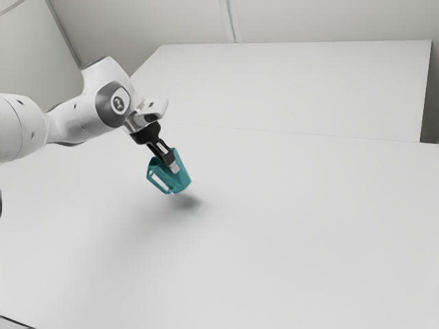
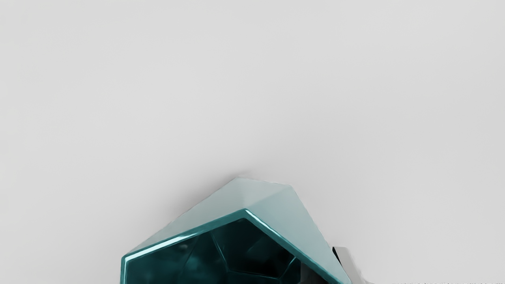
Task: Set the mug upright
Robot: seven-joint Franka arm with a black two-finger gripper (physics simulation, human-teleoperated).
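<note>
Glossy teal mug (image 2: 189,236), facet-walled

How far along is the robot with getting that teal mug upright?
Looks partway done: the gripper has the mug by its wall, one finger inside, one outside. In hand: the mug is tilted and seems to be off the table, judging by the shadow below it. Left: most likely straightening it, standing it on its base and letting go.

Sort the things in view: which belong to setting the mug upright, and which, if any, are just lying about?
Part of the job:
- teal faceted mug, held tilted
- black two-finger tool, gripping the mug's wall

Not task items:
- white tabletop, just background
</note>
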